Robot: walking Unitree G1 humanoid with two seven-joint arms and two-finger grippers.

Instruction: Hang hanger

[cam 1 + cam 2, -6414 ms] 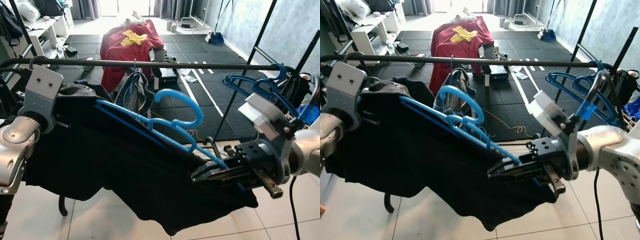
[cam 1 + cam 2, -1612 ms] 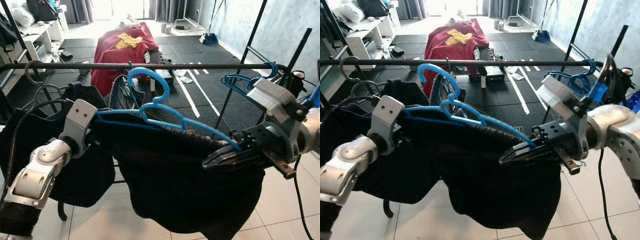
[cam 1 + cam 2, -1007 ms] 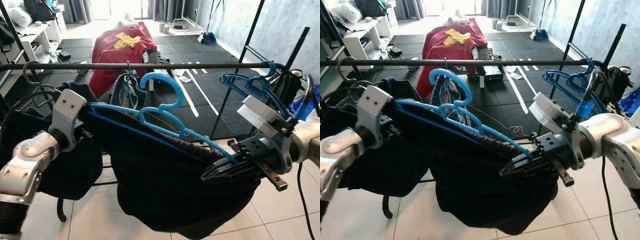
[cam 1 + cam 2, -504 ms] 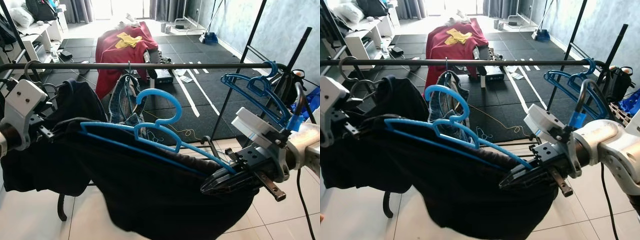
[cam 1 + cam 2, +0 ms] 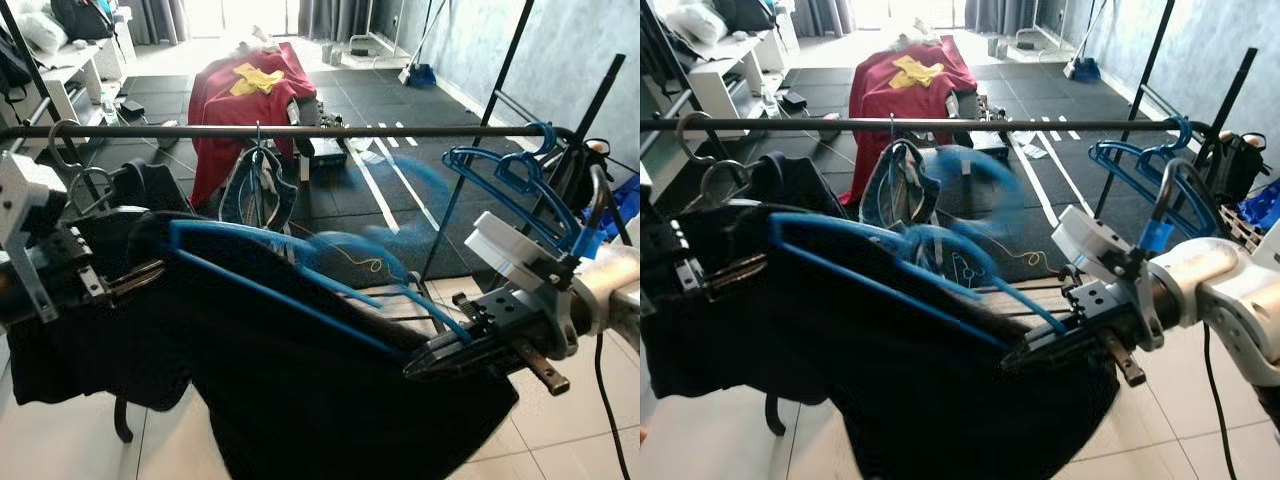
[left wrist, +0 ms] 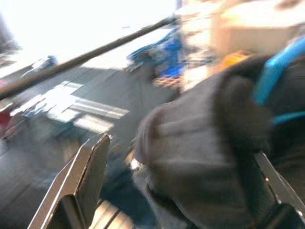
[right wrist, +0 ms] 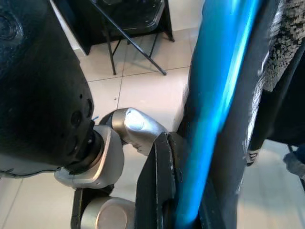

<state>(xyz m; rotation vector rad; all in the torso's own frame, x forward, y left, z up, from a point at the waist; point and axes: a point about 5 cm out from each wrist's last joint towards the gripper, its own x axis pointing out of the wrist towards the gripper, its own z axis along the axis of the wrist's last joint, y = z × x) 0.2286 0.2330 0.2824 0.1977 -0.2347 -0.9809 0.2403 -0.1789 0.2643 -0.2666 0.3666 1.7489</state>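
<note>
A blue plastic hanger (image 5: pixel 262 288) with a black garment (image 5: pixel 300 400) draped over it slants below the black clothes rail (image 5: pixel 330 130). Its hook (image 5: pixel 365 250) is motion-blurred and sits under the rail, not over it. My right gripper (image 5: pixel 428 362) is shut on the hanger's lower right end; in the right wrist view the blue bar (image 7: pixel 214 119) runs beside one finger (image 7: pixel 155 191). My left gripper (image 5: pixel 148 276) is at the left, just below the hanger's left shoulder. Its fingers (image 6: pixel 90 176) stand wide apart, with black cloth (image 6: pixel 205 143) between them.
Several empty blue hangers (image 5: pixel 500 170) hang at the rail's right end. Dark clothes (image 5: pixel 150 190) hang at its left and a denim piece (image 5: pixel 255 190) near the middle. A red blanket (image 5: pixel 235 95) lies on the black mats beyond. White tiles are underfoot.
My left gripper has drawn back to the left and let go of the hanger's left end. The hanger's hook is swinging, blurred. The right gripper keeps its hold.
</note>
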